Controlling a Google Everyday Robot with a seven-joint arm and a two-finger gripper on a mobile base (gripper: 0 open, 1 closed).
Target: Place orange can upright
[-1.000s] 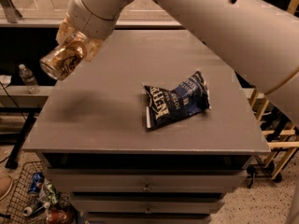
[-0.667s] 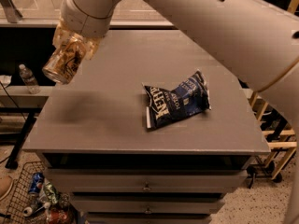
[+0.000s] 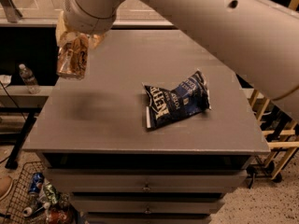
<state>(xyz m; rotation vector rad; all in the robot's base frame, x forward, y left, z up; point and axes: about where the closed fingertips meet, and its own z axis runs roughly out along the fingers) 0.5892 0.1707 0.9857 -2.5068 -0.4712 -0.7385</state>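
Note:
The orange can (image 3: 72,59) is a dented orange-gold can with white and dark markings. It hangs nearly upright in my gripper (image 3: 74,43), above the left edge of the grey table (image 3: 107,125). The gripper is shut on the can's upper part, at the end of my large white arm (image 3: 196,17) that comes in from the upper right. The can's shadow lies on the table's left part below it.
A blue chip bag (image 3: 175,101) lies right of the table's middle. A plastic water bottle (image 3: 29,78) stands on a low shelf to the left. A wire basket (image 3: 32,199) with cans sits on the floor at lower left. Drawers run below the tabletop.
The can has swung from a tilted pose towards upright, and the gripper has turned with it, barely shifting.

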